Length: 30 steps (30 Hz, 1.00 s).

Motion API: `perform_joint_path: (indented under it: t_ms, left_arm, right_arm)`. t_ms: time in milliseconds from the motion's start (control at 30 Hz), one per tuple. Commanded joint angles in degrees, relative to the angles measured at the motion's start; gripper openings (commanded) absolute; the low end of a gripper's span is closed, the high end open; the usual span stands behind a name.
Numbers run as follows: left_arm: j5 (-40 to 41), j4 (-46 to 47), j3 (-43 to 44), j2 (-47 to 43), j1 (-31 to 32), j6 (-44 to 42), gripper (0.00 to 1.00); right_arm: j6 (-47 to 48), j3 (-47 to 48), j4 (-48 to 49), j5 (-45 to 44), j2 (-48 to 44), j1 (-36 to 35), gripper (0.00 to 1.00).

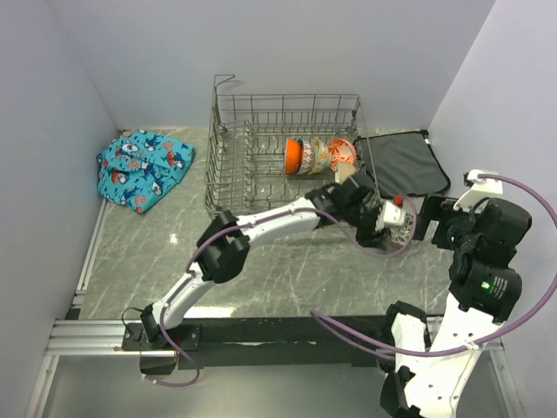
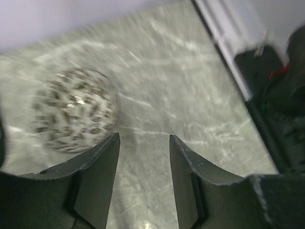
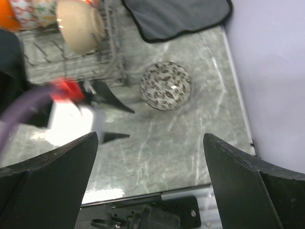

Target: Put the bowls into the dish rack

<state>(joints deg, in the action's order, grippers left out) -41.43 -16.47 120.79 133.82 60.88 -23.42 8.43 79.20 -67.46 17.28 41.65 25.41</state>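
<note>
A black-and-white speckled bowl [image 3: 165, 86] lies upside down on the marble table, just right of the dish rack [image 1: 287, 144]; it also shows in the left wrist view [image 2: 74, 109] and in the top view [image 1: 404, 235]. My left gripper [image 2: 143, 143] is open and empty, well above the table near this bowl and apart from it; its fingers [image 3: 112, 102] show in the right wrist view. My right gripper [image 3: 150, 143] is wide open and empty, held above the table near the bowl. An orange-red bowl [image 1: 294, 155], a leaf-patterned bowl [image 1: 318, 155] and a cream bowl [image 3: 81, 26] stand on edge in the rack.
A flat dark grey mat [image 1: 400, 164] lies at the back right beside the rack. A blue patterned cloth [image 1: 144, 168] lies at the back left. Walls close the table on the left, back and right. The rack's wire wall [image 3: 112, 62] stands close to the speckled bowl.
</note>
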Motion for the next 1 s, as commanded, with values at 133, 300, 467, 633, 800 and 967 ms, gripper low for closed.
perform_joint_path:
  t_ms: [133, 300, 467, 633, 800, 967]
  left_arm:
    - [4.51, 2.84, 2.34, 4.52, 3.54, -12.09, 0.53]
    - [7.41, 9.86, 2.17, 6.45, 3.54, -11.04, 0.53]
    - [8.38, 11.37, 4.36, 8.91, 3.54, -12.0, 0.54]
    - [8.91, 11.36, 5.68, 11.64, 3.54, -13.84, 0.52]
    - [9.79, 11.89, 7.53, 13.92, 3.28, -14.11, 0.52]
    - [11.02, 15.32, 6.83, 15.24, 3.19, -14.81, 0.52]
  right_arm:
    - [0.45, 0.0, -2.41, -6.55, -2.8, -0.45, 1.0]
    - [0.54, -1.24, -2.76, -7.08, -3.24, -0.45, 1.0]
    - [0.63, -2.82, -1.71, -7.35, -2.1, -0.62, 1.0]
    - [0.45, -1.86, -0.3, -7.87, -0.52, -1.59, 1.0]
    - [0.8, -1.33, 0.14, -8.75, 0.27, -2.2, 1.0]
    - [0.28, -1.94, -0.48, -9.19, -0.16, -2.56, 1.0]
